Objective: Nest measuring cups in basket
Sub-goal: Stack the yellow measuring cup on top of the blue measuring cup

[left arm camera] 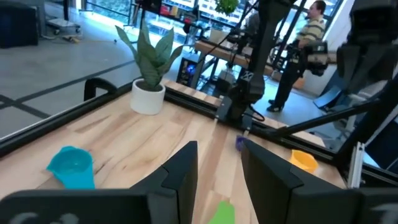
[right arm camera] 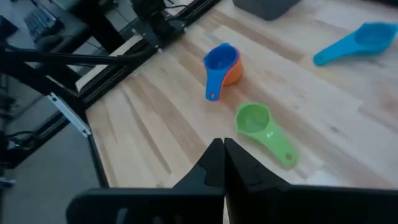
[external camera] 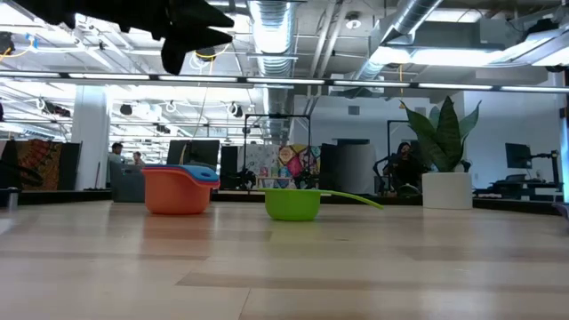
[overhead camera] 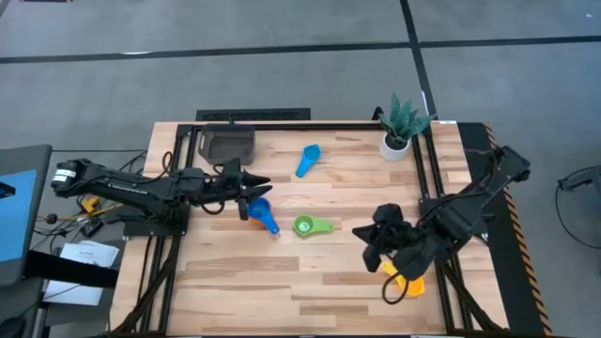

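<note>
The tabletop [overhead camera: 310, 272] carries the basket [overhead camera: 229, 143] at its far left corner, no cups visible in it. The left arm reaches across toward the middle, its hand [overhead camera: 259, 185] partly open, empty, high above the blue cup [overhead camera: 262, 212] nested in the orange cup [right arm camera: 232, 73]. Best lowered squarely onto the blue handle, I judge. The right hand [overhead camera: 368, 234] hovers shut and empty near the green cup [overhead camera: 309, 225]. The light blue cup [overhead camera: 307, 161] lies nearer the basket; the yellow cup [overhead camera: 407, 281] under the right arm.
</note>
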You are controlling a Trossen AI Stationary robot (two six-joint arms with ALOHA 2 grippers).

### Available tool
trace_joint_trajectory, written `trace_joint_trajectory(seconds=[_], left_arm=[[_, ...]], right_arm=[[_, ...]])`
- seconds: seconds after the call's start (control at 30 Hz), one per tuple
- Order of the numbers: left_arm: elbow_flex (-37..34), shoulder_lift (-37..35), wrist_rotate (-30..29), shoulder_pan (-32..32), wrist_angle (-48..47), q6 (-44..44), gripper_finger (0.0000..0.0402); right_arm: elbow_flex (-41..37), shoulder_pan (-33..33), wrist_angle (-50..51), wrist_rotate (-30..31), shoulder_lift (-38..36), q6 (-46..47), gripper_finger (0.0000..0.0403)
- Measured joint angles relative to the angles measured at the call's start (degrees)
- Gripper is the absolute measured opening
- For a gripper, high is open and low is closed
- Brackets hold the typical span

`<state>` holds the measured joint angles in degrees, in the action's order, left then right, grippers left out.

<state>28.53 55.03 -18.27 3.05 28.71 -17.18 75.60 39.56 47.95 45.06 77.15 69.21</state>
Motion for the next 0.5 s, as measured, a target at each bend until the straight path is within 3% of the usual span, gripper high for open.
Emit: trace_joint_trajectory(seconds=[0.13,0.23,0.5], left_arm=[[0.00,2.33,0.01,-0.53,0.77,-1.14,0.0112],[0.00,3.69,0.04,-0.55,0.78,-1.54,0.0112],[0.00,6.87,-0.25,-0.53,0.80,-2.28,0.0112]], right_arm=[[-8.81,1.97,-4.98,-1.20,-5.21,2.74,0.0008],[-14.10,4.01,-4.73,-6.58,-8.80,5.99,0.0007],[-25.10,5.52,3.21,-36.87,-12.62,16.15,0.0067]])
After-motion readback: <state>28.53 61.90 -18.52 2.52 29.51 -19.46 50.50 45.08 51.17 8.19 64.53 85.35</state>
